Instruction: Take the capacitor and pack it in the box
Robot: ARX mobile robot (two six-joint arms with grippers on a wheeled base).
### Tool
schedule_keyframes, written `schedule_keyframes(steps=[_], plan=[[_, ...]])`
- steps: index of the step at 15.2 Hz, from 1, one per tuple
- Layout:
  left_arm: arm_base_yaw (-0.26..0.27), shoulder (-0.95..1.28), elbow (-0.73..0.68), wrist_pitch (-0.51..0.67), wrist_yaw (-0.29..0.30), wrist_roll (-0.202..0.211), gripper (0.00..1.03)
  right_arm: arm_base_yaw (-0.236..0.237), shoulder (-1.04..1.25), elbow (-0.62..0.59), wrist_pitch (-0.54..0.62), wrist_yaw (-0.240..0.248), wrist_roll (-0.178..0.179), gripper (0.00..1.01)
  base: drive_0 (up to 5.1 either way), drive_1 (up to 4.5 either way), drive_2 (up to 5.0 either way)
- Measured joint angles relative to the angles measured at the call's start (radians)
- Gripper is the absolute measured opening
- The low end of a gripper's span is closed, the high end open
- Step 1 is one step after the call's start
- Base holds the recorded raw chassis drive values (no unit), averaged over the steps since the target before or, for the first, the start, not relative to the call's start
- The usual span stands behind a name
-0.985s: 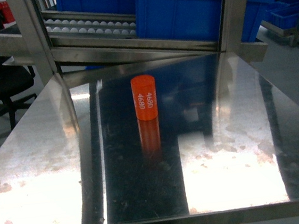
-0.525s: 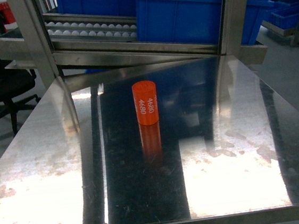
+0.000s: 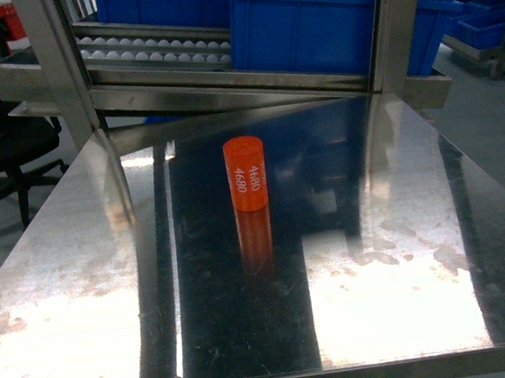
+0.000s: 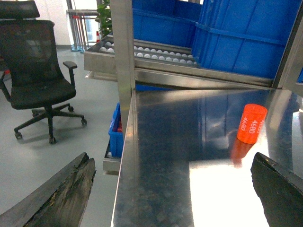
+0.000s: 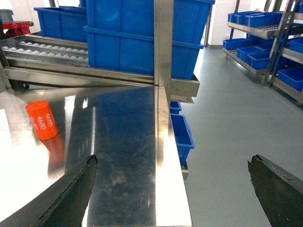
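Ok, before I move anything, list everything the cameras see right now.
capacitor: one, orange, white 4680 print, upright mid-table
table: one, shiny steel, scuffed
blue bins: several, on the roller rack behind the table; more on shelves at right
roller rack: one, steel with white rollers
office chair: one, black, on the floor at left
box: none in view
left gripper: black fingers spread, empty
right gripper: black fingers spread, empty
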State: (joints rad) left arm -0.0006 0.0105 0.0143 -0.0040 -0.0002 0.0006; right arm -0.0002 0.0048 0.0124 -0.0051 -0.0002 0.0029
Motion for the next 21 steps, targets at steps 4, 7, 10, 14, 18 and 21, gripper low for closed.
schedule_keyframes(steps=[4,7,10,14,18,21], plan=[[0.018,0.196,0.034,0.054,0.057,-0.074,0.98,0.0,0.0,0.0,0.0,0.0,0.0,0.98,0.0,0.0,0.0],[-0.1,0.629,0.183,0.464,0.085,-0.066,0.98,0.0,0.0,0.0,0.0,0.0,0.0,0.98,0.0,0.0,0.0],[-0.204,1.109,0.428,0.697,0.093,0.008,0.98,0.0,0.0,0.0,0.0,0.0,0.0,0.98,0.0,0.0,0.0],[-0.261,1.589,0.777,0.621,0.213,0.078,0.98,0.0,0.0,0.0,0.0,0.0,0.0,0.98,0.0,0.0,0.0],[-0.259,1.853,0.968,0.641,0.294,0.075,0.98,0.0,0.0,0.0,0.0,0.0,0.0,0.98,0.0,0.0,0.0],[-0.266,2.009,1.072,0.624,0.32,0.059,0.98,0.0,0.0,0.0,0.0,0.0,0.0,0.98,0.0,0.0,0.0]])
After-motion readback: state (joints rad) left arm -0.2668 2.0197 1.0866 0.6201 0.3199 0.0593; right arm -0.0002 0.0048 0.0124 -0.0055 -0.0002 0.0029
